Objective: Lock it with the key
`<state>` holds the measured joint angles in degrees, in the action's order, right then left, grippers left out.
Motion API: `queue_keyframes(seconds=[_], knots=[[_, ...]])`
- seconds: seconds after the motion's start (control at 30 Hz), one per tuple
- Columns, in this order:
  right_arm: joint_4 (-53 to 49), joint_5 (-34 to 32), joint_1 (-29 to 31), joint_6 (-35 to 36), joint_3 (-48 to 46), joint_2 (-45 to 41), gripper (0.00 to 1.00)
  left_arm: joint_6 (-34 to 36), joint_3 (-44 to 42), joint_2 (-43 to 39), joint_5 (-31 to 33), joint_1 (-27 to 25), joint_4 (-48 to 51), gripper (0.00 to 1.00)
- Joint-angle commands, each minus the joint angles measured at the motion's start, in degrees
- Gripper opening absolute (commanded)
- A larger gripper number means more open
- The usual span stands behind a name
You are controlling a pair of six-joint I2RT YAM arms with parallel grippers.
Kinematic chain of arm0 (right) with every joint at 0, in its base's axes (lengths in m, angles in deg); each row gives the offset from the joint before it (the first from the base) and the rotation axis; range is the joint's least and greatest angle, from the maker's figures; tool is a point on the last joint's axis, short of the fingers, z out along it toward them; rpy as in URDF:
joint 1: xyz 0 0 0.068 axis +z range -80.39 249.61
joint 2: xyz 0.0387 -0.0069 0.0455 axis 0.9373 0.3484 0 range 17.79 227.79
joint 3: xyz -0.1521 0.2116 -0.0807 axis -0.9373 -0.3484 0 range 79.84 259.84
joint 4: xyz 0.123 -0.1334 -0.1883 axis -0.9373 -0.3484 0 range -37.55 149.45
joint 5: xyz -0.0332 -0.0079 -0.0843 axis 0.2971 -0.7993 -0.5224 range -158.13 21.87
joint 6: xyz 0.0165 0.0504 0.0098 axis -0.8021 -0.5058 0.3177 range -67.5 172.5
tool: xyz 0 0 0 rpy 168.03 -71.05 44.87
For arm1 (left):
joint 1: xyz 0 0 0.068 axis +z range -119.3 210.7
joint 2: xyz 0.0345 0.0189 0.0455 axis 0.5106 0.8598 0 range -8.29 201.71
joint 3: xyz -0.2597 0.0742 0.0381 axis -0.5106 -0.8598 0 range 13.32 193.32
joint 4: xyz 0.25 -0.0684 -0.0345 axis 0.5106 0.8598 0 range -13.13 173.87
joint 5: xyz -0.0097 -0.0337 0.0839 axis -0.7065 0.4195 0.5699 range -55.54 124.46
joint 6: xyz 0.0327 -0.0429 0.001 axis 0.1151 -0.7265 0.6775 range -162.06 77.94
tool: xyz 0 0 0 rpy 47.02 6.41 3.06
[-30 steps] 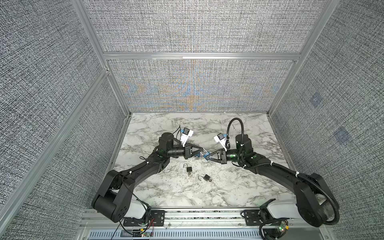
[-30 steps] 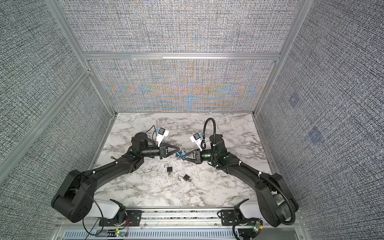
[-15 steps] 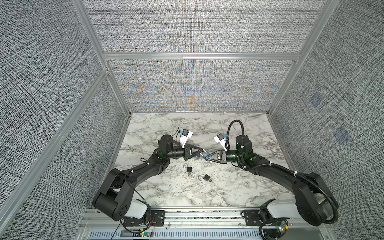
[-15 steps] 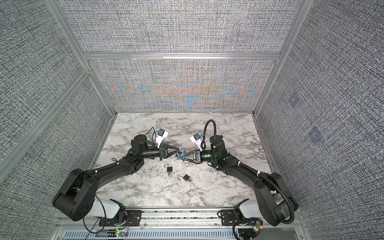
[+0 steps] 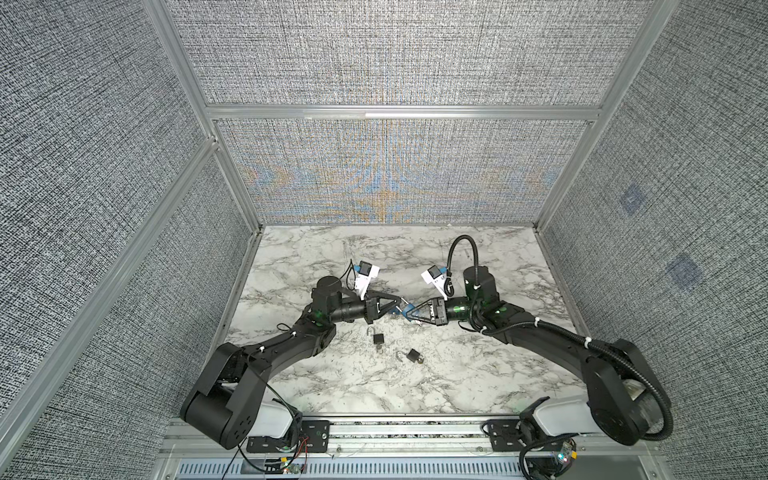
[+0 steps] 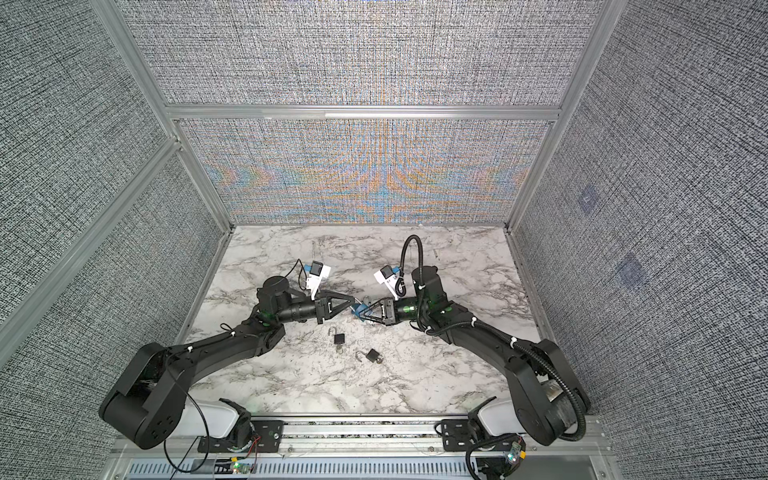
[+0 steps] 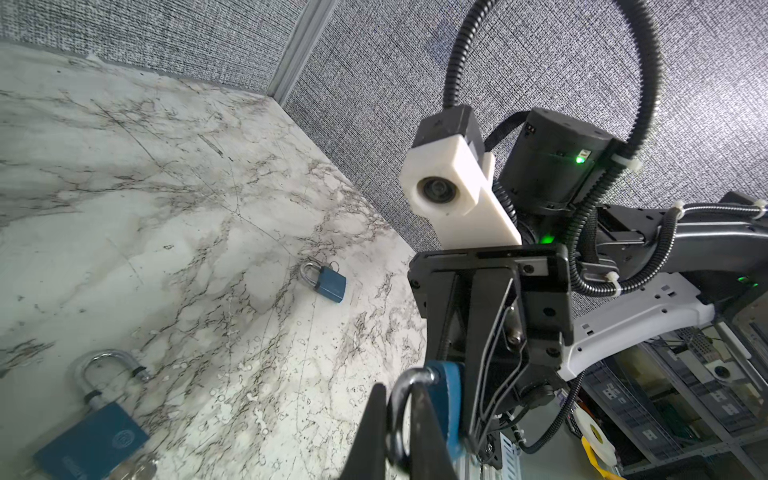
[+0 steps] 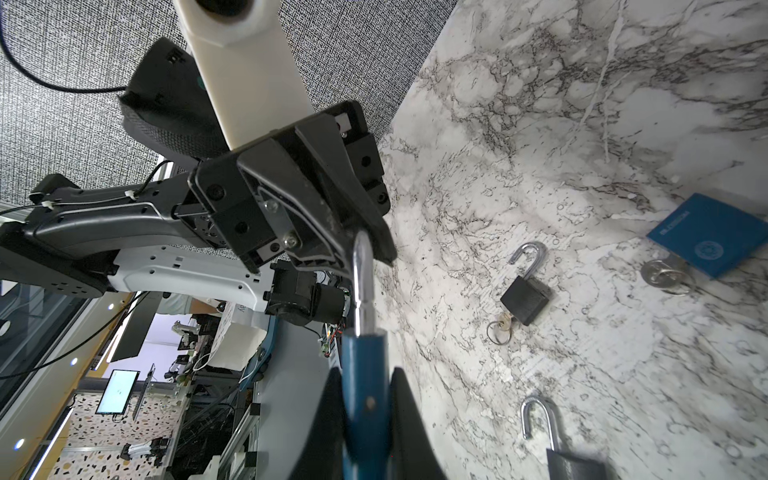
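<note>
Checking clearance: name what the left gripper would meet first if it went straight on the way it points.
Probably the blue padlock: the left gripper pinches its shackle, the right gripper clamps its body.

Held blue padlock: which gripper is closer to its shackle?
Left. The left gripper is clamped on the shackle itself. The right gripper grips the blue padlock by its body, at the end away from the shackle.

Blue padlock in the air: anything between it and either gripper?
Nothing visible. The right gripper is shut on the body of the blue padlock, and the left gripper is shut on its shackle, both in direct contact. The two black padlocks lie on the table below, apart from the grip.
</note>
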<state>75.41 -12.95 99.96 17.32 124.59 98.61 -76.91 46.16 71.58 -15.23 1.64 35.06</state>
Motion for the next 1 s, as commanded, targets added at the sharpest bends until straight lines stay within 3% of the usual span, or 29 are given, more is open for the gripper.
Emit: queue_keyframes(seconds=[0.0,0.97], knots=[[11.4,-0.2,0.6,-0.1,2.2,0.6,0.0,0.2,-1.2,-0.3,-3.6,-0.8,5.1,0.0],[15.5,-1.8,1.4,-2.2,7.5,8.1,0.0,-4.9,-6.6,-2.0,-3.5,-2.9,-3.9,0.0]])
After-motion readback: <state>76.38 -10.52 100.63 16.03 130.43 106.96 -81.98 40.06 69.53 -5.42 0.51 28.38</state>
